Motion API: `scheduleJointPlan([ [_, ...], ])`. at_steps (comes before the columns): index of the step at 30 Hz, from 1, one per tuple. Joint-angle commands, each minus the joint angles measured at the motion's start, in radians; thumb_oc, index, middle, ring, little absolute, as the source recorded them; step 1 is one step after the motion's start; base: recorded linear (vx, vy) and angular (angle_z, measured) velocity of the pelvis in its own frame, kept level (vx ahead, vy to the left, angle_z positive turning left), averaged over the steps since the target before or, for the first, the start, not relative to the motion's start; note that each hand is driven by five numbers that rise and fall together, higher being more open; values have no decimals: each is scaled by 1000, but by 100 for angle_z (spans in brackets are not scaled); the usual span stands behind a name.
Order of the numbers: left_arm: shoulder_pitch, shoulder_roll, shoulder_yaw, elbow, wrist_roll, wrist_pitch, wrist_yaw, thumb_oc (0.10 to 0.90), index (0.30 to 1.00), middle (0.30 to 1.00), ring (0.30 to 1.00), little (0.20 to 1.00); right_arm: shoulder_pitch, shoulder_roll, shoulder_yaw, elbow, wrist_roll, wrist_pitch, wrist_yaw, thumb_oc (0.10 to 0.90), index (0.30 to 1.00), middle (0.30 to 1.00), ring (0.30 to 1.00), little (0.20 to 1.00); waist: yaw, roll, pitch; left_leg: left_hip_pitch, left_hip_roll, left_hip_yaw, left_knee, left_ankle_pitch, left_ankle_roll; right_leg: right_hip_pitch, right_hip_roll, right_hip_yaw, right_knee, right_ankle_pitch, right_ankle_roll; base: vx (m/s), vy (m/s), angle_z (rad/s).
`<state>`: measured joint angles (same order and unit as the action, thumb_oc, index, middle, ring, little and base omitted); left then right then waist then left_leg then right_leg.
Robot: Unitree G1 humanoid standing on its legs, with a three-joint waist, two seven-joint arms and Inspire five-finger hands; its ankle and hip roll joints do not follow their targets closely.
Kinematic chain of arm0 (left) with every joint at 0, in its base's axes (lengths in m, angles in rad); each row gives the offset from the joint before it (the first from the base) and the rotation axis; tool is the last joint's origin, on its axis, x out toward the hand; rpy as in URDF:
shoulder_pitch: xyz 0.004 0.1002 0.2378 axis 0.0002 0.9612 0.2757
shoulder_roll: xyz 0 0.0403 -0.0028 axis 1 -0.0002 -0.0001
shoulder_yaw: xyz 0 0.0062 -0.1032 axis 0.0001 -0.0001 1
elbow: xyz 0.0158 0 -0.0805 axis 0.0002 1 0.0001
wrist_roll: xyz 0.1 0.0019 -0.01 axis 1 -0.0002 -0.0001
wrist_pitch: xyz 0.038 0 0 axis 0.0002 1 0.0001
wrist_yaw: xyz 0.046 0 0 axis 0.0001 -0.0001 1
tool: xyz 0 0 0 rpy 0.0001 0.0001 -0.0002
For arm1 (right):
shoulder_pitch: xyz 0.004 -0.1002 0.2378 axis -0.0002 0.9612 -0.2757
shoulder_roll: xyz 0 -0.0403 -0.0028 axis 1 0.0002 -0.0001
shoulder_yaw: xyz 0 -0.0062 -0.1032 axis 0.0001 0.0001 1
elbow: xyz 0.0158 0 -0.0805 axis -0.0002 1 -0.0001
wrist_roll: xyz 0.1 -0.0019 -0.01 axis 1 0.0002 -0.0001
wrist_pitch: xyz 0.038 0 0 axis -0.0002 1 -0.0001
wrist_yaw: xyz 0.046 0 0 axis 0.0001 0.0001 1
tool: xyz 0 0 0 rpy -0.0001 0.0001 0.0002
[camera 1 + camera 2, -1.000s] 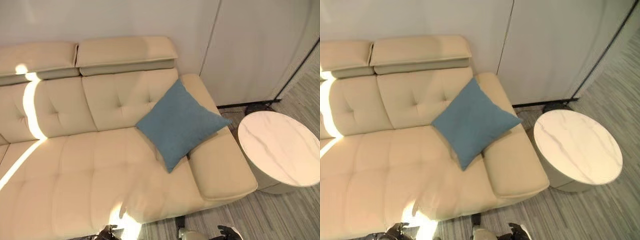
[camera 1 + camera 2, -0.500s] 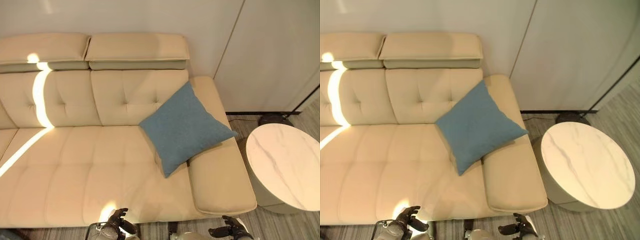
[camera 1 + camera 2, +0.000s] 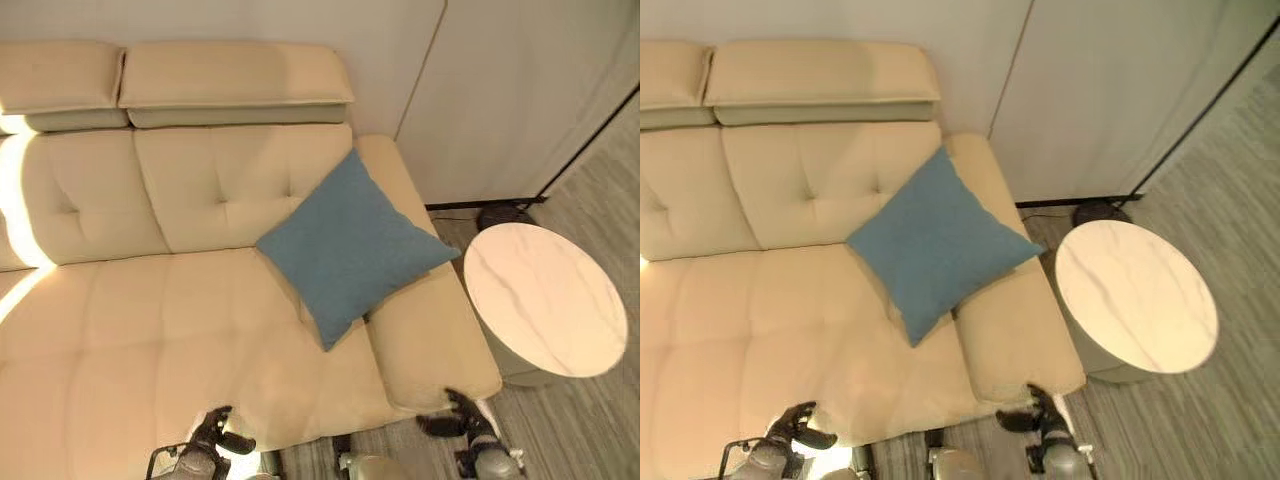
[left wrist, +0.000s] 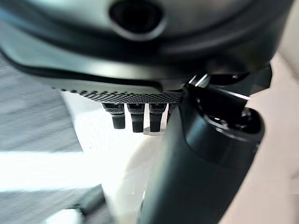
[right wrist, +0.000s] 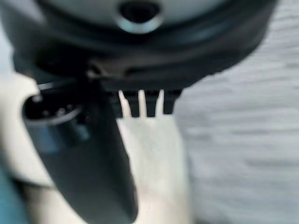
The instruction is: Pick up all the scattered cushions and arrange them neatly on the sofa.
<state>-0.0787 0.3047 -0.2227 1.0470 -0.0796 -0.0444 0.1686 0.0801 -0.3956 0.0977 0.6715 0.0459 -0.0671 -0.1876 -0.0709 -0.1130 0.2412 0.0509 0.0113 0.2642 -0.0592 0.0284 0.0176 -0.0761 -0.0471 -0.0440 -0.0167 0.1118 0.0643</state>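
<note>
A blue square cushion (image 3: 350, 245) stands on one corner at the right end of the beige sofa (image 3: 150, 320), leaning against the backrest and the right armrest (image 3: 430, 340). My left hand (image 3: 212, 432) hovers low before the seat's front edge, open and holding nothing. My right hand (image 3: 460, 415) is at the front corner of the armrest, also open and empty. In the left wrist view the straight fingers (image 4: 135, 119) point at the pale seat. The right wrist view has the fingers (image 5: 140, 102) over the armrest's edge and the floor.
A round white marble side table (image 3: 545, 300) stands just right of the sofa on grey striped flooring (image 3: 590, 420). Pale wall panels (image 3: 500, 90) rise behind. A bright sun patch (image 3: 10, 190) crosses the sofa's left part.
The camera has swung, shifting the whole scene. My right hand has come up to the armrest's front corner. The cushion lies as before.
</note>
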Motion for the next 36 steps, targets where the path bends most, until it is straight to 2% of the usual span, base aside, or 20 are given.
scheduleJointPlan([
  [1, -12, -6, 19, -9, -4, -44, 8, 800, 900, 900, 900, 900, 41, -184, -136, -154, -64, -39, -82, 800, 900, 900, 900, 900, -21, -7, -24, -23, -12, -104, 79, -175, 39, -52, -30, 81, 106, -69, 87, -2, 65, -10],
  [3, -10, -9, 20, -12, 4, -44, 4, 800, 900, 900, 900, 900, 66, -211, -174, -196, -79, -42, -86, 800, 900, 900, 900, 900, -24, -8, -33, -24, -16, -104, 73, -172, 40, -47, -31, 96, 92, -67, 85, 8, 29, -3],
  [6, 3, -21, 26, -19, 16, -48, -1, 800, 900, 900, 900, 900, 79, -308, -277, -292, -120, -51, -105, 800, 900, 900, 900, 900, -25, -3, -48, -13, -19, -100, 51, -169, 36, -36, -44, 106, 43, -45, 91, 12, -38, -6],
  [8, -2, -17, 36, -54, -2, -56, 1, 800, 900, 900, 900, 900, 62, -375, -328, -348, -143, -58, -123, 800, 900, 900, 900, 900, -30, 4, -36, -18, -11, -112, 45, -161, 29, -98, -41, 119, 31, -22, 99, -8, -101, -15],
  [11, 0, -12, 39, -81, -16, -64, -2, 800, 900, 900, 900, 900, 42, -398, -330, -353, -139, -63, -125, 800, 900, 900, 900, 900, -27, 0, -35, -21, -22, -127, 49, -164, 26, -81, -59, 113, -12, -28, 96, 22, -84, -7],
  [14, 21, 0, 52, -153, -54, -71, 5, 800, 900, 900, 900, 900, 5, -409, -303, -344, -125, -70, -121, 800, 900, 900, 900, 900, -9, -1, -46, -13, -19, -140, 32, -148, 10, -55, -66, 86, -25, -23, 89, 72, -164, 18],
  [20, 28, -5, 29, -297, -141, -92, 4, 800, 900, 900, 900, 900, -113, -419, -220, -311, -76, -96, -120, 800, 900, 900, 900, 900, 12, 36, -47, -25, 14, -184, 1, -115, -33, -20, -61, -2, -46, -52, 62, 60, -163, 42],
  [23, 18, -9, 16, -342, -161, -98, 6, 800, 900, 900, 900, 900, -154, -426, -199, -294, -69, -99, -128, 800, 900, 900, 900, 900, 15, 44, -36, -38, 25, -199, -2, -103, -45, -17, -59, -31, -48, -60, 54, -4, -109, 48],
  [27, -67, -27, -50, -406, -208, -119, 31, 800, 900, 900, 900, 900, -308, -476, -121, -253, -68, -99, -179, 800, 900, 900, 900, 900, 29, 56, -2, -102, 50, -225, 6, -77, -75, -41, -55, -88, -46, -74, 38, -60, -136, 34],
  [34, -149, -35, -135, -428, -205, -125, 26, 800, 900, 900, 900, 900, -520, -545, -22, -219, -5, -114, -197, 800, 900, 900, 900, 900, 30, 58, 14, -166, 68, -241, 15, -56, -95, -85, -44, -122, -41, -85, 24, -10, -88, 36],
  [36, -155, -36, -155, -428, -210, -123, 20, 800, 900, 900, 900, 900, -583, -552, 12, -177, 56, -119, -186, 800, 900, 900, 900, 900, 37, 55, 19, -183, 71, -242, 32, -59, -99, -88, -41, -123, -43, -88, 19, 44, -83, 5],
])
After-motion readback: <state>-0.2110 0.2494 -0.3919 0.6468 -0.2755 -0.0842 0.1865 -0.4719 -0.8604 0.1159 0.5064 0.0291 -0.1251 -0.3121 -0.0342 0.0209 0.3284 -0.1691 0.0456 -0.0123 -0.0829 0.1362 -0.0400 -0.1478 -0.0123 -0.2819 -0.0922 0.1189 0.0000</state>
